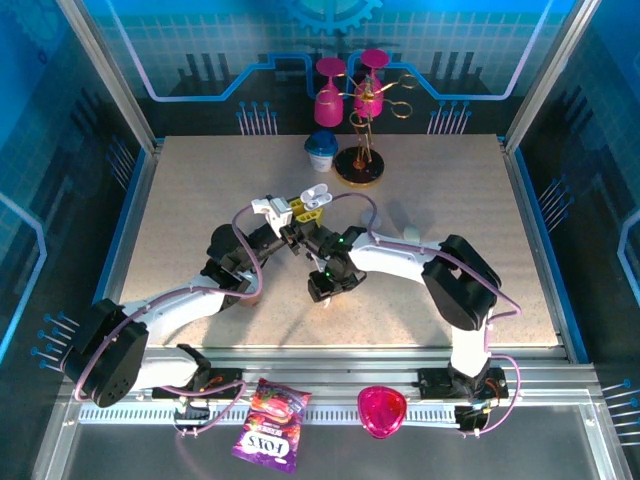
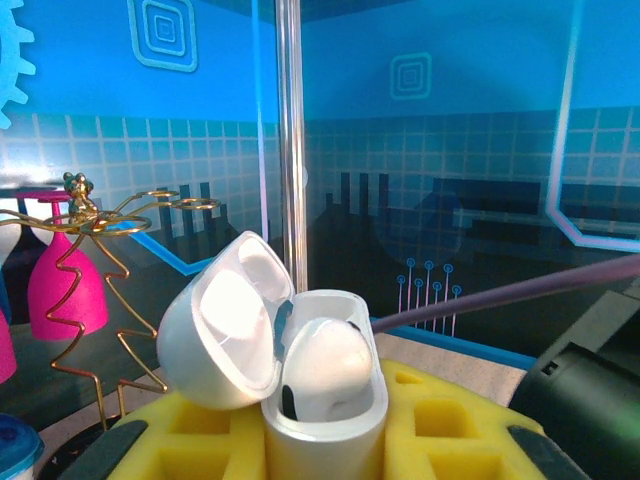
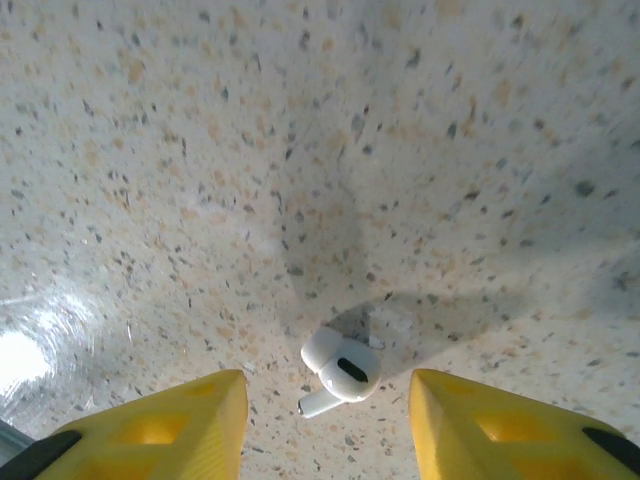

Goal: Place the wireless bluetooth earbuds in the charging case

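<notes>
The white charging case [image 2: 325,425] stands upright with its lid [image 2: 222,325] swung open to the left, and my left gripper [image 2: 325,440] is shut on its body between yellow pads [image 2: 455,420]. One white earbud [image 2: 335,365] sits inside the case. From above, the case [image 1: 318,192] is held over the middle of the table by the left gripper [image 1: 303,210]. A second earbud [image 3: 340,372] lies on the speckled tabletop. My right gripper [image 3: 328,425] hangs open just above it, one yellow finger [image 3: 165,430] on each side, neither touching. The top view shows the right gripper [image 1: 325,290] pointing down.
A gold wire rack with pink glasses [image 1: 360,100] and a blue-and-white cup [image 1: 321,150] stand at the back of the table [image 1: 180,190]. A purple candy bag [image 1: 270,425] and a pink object [image 1: 382,410] lie on the front rail. The two arms cross close together mid-table.
</notes>
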Available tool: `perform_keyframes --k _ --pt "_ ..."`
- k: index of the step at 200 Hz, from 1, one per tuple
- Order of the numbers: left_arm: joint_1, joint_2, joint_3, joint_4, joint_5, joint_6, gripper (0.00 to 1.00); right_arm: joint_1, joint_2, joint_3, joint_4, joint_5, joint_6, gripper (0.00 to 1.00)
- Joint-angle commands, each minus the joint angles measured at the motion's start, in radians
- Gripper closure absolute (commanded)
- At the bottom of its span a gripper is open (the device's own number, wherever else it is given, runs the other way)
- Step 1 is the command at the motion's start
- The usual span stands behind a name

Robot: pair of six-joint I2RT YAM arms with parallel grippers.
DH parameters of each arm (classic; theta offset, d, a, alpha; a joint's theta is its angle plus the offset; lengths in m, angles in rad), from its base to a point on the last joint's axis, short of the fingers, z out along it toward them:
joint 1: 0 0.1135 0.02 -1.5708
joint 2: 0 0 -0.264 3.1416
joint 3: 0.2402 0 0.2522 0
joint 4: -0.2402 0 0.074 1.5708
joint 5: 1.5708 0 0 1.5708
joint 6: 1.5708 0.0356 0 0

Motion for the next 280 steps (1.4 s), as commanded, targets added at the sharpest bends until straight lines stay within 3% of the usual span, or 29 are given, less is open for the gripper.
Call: perform_keyframes --k 1,109,203,280 --pt "-0.005 -0.025 0.007 0.011 -0.009 0.032 1.00 0.020 0.056 0.076 -0.130 0.066 -0.010 0.54" --pt "-0.007 -0.043 0.007 0.000 -0.007 0.056 1.00 0.041 0.260 0.330 -0.398 0.096 0.105 0.59" --pt "-0.006 -0.035 0.005 0.000 -0.008 0.059 1.00 0.042 0.279 0.332 -0.384 0.047 0.151 0.65" --pt "-0.007 -0.029 0.004 0.002 -0.011 0.057 1.00 0.039 0.244 0.308 -0.362 0.090 0.156 0.73"
